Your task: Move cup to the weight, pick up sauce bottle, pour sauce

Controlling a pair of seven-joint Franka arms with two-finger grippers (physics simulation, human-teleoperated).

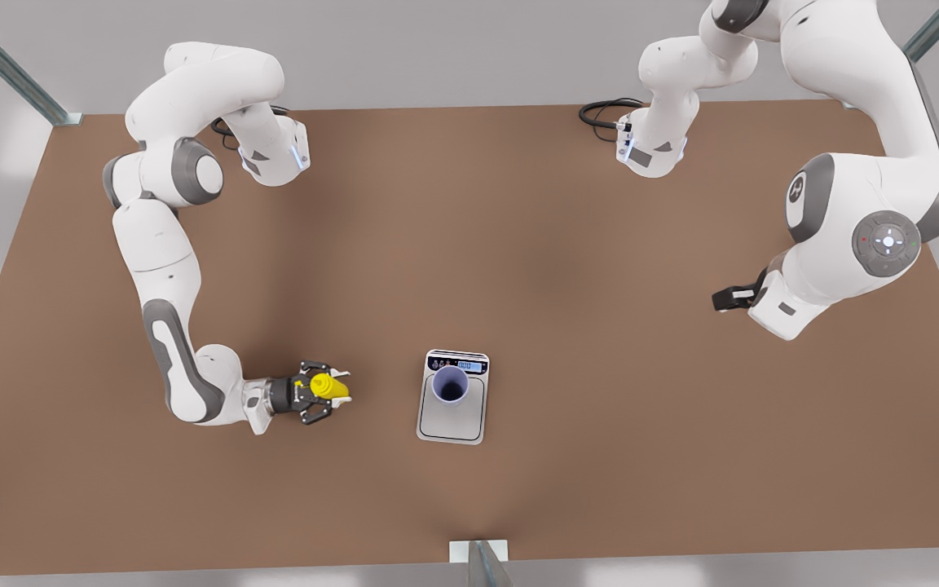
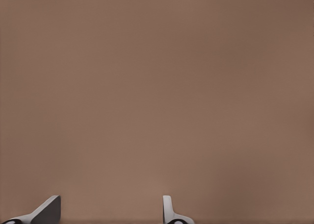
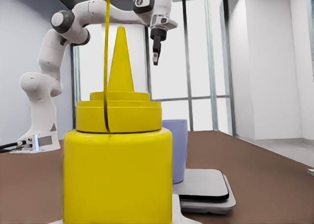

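The lavender-blue cup stands upright on the far part of the silver weight, near its display. My right gripper, at the front view's left, reaches in level with the table and is shut on the yellow sauce bottle, which is upright to the left of the weight. In the right wrist view the sauce bottle looms close, with a finger against its side; the cup and the weight are behind it. My left gripper waits at the front view's right, open over bare table.
The brown table stretches wide around the weight. Both arm bases stand at the table's far edge, with a black cable beside one. A metal post stands at the near edge. The far arm's gripper hangs high behind the bottle.
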